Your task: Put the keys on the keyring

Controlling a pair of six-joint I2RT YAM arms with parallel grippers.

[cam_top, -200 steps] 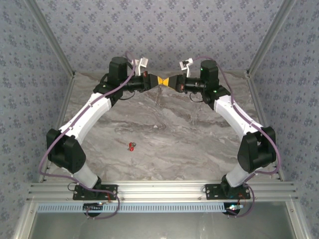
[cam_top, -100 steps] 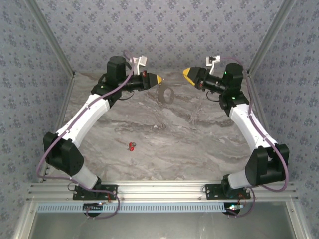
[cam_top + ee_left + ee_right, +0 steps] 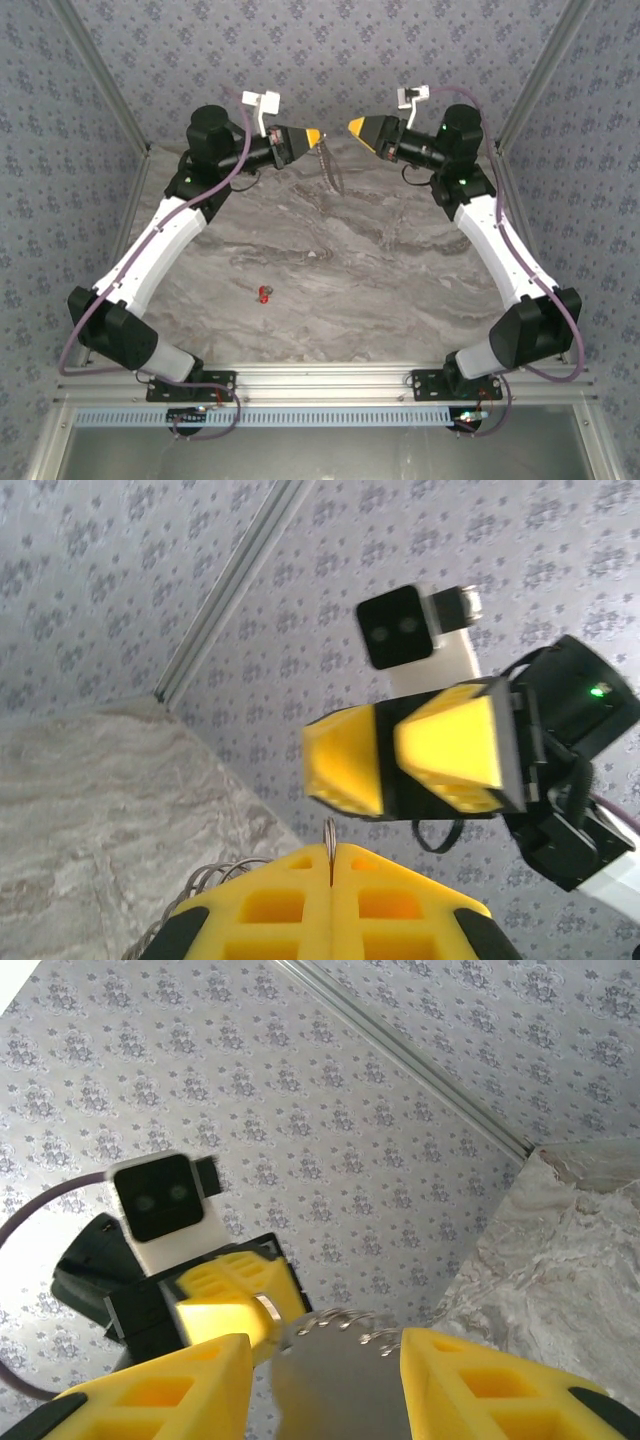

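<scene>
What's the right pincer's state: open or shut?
Open. On the right pincer the yellow fingers stand apart, gripping nothing; the keyring hangs from the shut left pincer.

Yellow plastic on left gripper (image 3: pixel 318 136) fingers (image 3: pixel 270 905), matt, moulded with square pockets. Same matt yellow plastic on right gripper (image 3: pixel 352 126). Between the left jaws, the keyring (image 3: pixel 332 172): thin grey metal wire, slight shine, coiled bit near the jaw tips. Well below both jaws, the keys (image 3: pixel 264 293): bright red, finish too small to tell. Under them the table (image 3: pixel 400 280): grey marble-look, smooth, low sheen. Behind the jaws the walls (image 3: pixel 330 50): patterned, matt, paper or cloth unclear. Bare silvery metal frame rails (image 3: pixel 320 378). White smooth plastic arm shells (image 3: pixel 165 240).
</scene>
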